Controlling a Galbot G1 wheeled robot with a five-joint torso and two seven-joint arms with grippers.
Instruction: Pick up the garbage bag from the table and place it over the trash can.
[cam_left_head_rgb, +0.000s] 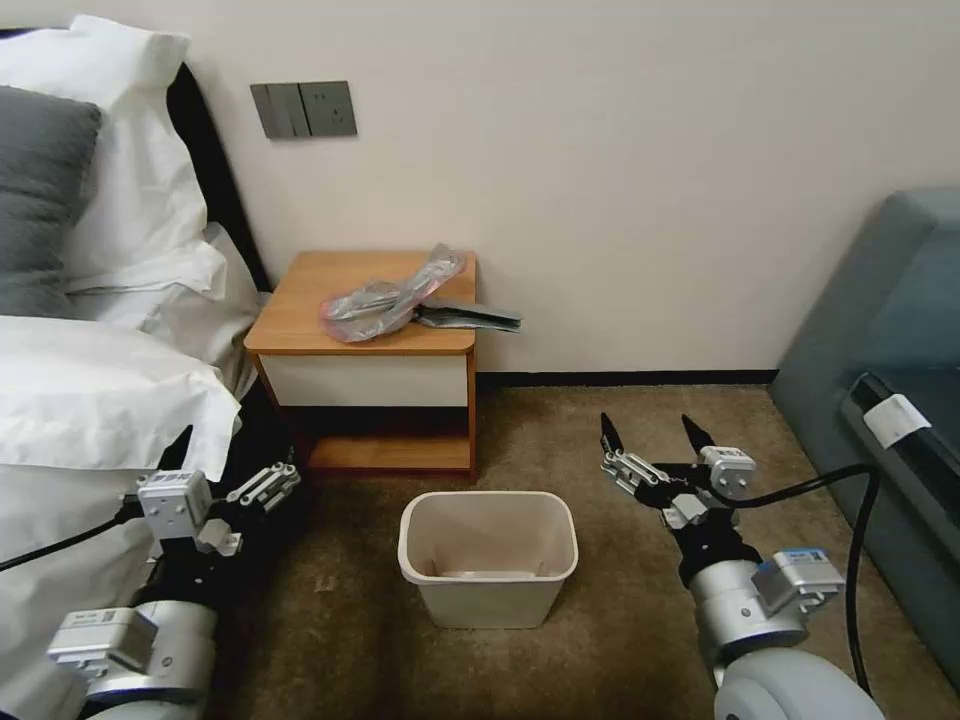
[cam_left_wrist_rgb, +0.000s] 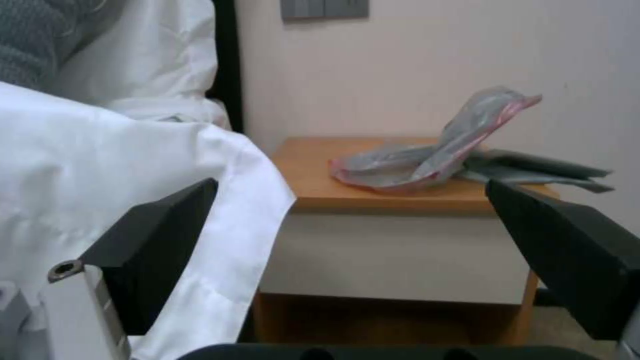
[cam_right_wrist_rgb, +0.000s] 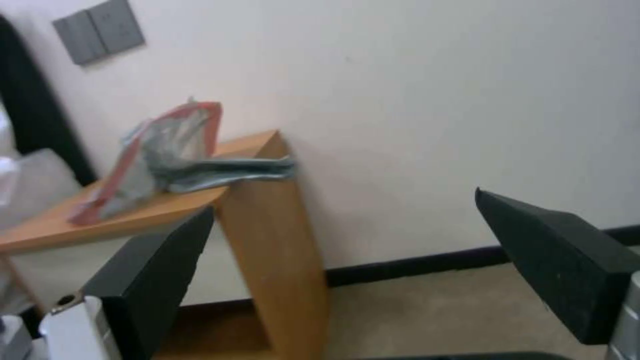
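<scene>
- Garbage bag (cam_left_head_rgb: 395, 298) lies crumpled on the tabletop (cam_left_head_rgb: 300, 310), untouched, one grey end hanging past the edge on the robot's right, a pink-edged fold standing up
- Trash can (cam_left_head_rgb: 488, 556) stands empty on the carpet in front of the nightstand, lower than it and well apart from the bag
- Left gripper (cam_left_head_rgb: 232, 465) hangs low beside the bed (cam_left_head_rgb: 100, 400), fingers spread, holding nothing
- Right gripper (cam_left_head_rgb: 655, 433) hovers over the carpet to the right of the can, fingers spread and empty
- Step in hand looks like the reach for the bag, not yet begun
- Next move calls for lifting a gripper to tabletop height and pinching the thin film
- White bedsheet (cam_left_wrist_rgb: 220, 190) drapes close to the left fingers (cam_left_wrist_rgb: 160, 240) and could snag; a wall switch plate (cam_left_head_rgb: 303, 108) sits above
</scene>
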